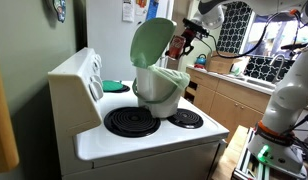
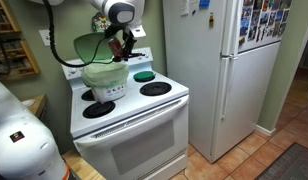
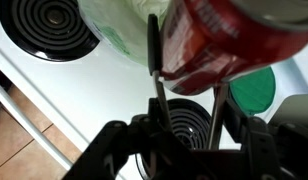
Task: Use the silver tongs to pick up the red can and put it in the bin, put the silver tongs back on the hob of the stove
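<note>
My gripper (image 1: 190,33) (image 2: 123,33) is shut on the silver tongs (image 3: 155,62). The tongs clamp the red can (image 3: 230,40) between them. In both exterior views the can (image 1: 175,47) (image 2: 117,47) hangs by the rim of the cream-white bin (image 1: 160,92) (image 2: 106,82). Whether it touches the rim cannot be told. The bin stands on the white hob (image 1: 154,138) (image 2: 166,102) of the stove, its pale-green lid (image 1: 151,44) (image 2: 88,47) raised. In the wrist view my gripper (image 3: 189,150) is low in the picture, the bin's liner (image 3: 119,25) is at the top, and a coil burner (image 3: 190,118) lies below the can.
A green round disc (image 1: 114,86) (image 2: 143,76) (image 3: 257,88) lies on the hob beside the bin. Black coil burners (image 1: 131,122) (image 2: 98,109) lie in front of the bin. A white fridge (image 2: 226,70) stands beside the stove. Wooden cabinets (image 1: 234,100) stand beyond it.
</note>
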You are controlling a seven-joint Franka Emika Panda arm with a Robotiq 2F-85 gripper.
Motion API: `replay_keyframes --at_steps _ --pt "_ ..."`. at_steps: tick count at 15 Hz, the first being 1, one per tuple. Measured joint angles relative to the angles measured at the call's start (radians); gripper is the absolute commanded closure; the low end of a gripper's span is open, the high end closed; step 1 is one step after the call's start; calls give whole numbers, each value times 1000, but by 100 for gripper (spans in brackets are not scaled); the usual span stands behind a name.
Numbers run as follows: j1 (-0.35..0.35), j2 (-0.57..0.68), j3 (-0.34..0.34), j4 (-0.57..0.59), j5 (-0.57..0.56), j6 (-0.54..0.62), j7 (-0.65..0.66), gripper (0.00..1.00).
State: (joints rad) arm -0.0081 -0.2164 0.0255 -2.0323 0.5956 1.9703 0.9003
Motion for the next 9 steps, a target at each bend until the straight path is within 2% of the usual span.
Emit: replay_keyframes --at_steps 4,9 --pt "7 117 8 87 -4 -38 15 61" --pt "30 205 29 202 -71 -116 133 61"
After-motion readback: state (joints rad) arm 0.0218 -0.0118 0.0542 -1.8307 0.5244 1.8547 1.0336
